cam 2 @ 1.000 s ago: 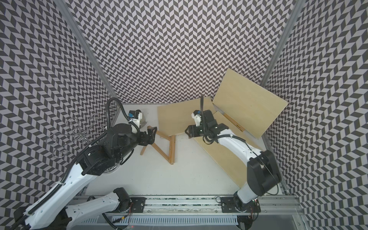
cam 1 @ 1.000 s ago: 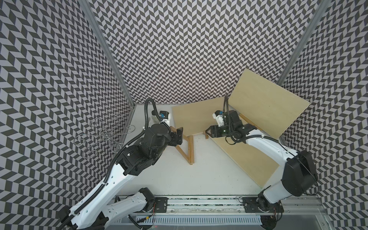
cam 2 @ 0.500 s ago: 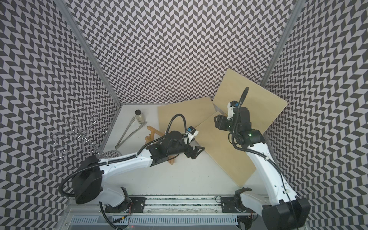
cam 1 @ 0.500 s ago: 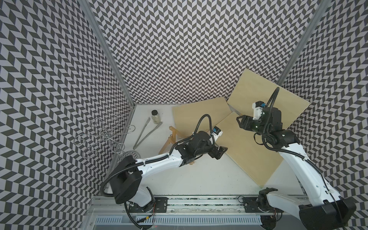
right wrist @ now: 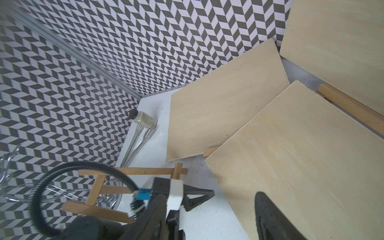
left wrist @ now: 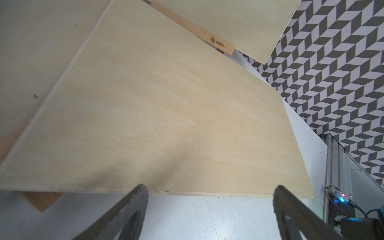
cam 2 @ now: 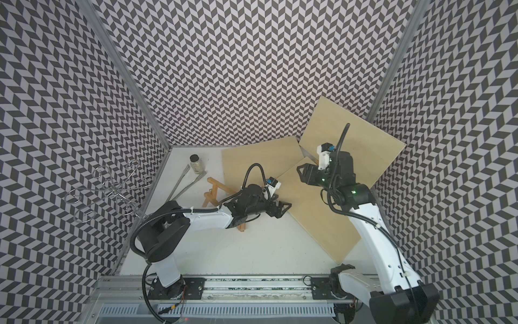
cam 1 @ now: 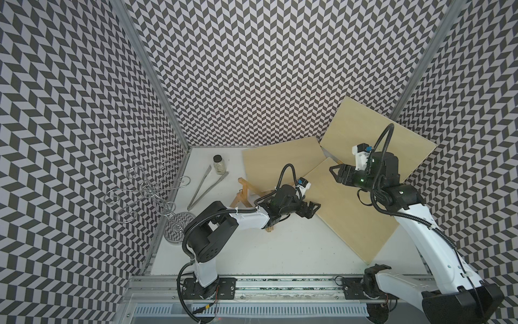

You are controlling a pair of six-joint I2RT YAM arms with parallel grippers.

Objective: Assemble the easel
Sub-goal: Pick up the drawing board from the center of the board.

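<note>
Both spread and empty: left hand [cam 1: 314, 209], low at the flat pale plywood panel's [cam 1: 353, 224] edge, could skid it; right hand [cam 1: 335, 174] hovers above.

The white bench [cam 1: 252, 252] carries a jar [cam 1: 219, 165] and tongs [cam 1: 206, 186] by its far left corner. A wooden frame [cam 1: 244, 190] sits beside a back board [cam 1: 280, 162], which a front board [cam 1: 350, 213] overlaps.

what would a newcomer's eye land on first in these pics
Pale wooden boards crowd the table's far right: the largest board lies flat, and a second board is tilted up in the far right corner. The left hand sits open at the largest board's edge, with the small easel frame partly under its arm. A curly wire stand stands at the left side.
</note>
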